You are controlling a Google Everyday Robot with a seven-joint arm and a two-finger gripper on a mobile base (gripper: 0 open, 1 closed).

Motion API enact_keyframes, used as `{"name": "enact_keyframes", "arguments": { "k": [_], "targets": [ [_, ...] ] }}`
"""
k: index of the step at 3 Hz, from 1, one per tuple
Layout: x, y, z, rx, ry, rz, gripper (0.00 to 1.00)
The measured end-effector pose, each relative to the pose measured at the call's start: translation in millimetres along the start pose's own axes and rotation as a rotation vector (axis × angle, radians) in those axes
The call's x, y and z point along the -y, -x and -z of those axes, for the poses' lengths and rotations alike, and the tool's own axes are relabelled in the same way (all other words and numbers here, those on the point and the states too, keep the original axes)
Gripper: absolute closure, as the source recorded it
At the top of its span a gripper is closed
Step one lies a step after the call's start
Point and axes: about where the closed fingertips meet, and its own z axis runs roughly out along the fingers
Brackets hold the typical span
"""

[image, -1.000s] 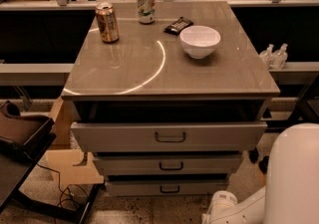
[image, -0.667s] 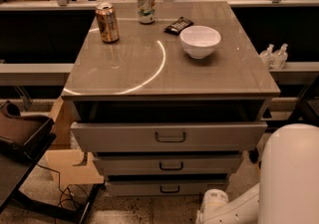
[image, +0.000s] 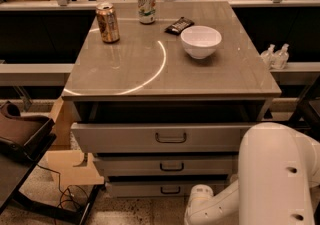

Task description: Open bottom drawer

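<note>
Smooth white arm (image: 270, 179) beside narrow grey bottom drawer (image: 135, 189); jaws seemingly off-frame, state unclear

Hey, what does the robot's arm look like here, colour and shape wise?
The arm is glossy white: a large rounded shell with two small dark holes, plus a slimmer rounded link at the bottom edge. No cables or markings show. The gripper is out of view.
</note>
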Motion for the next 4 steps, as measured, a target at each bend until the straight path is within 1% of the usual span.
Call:
{"name": "enact_keyframes", "arguments": {
  "k": [1,4],
  "targets": [
    [14.2,15.3,-10.7,0.005,-0.008,0.023,0.00],
    [47.9,40.9,-32.1,0.004,-0.044,0.079,0.00]
  ]
}}
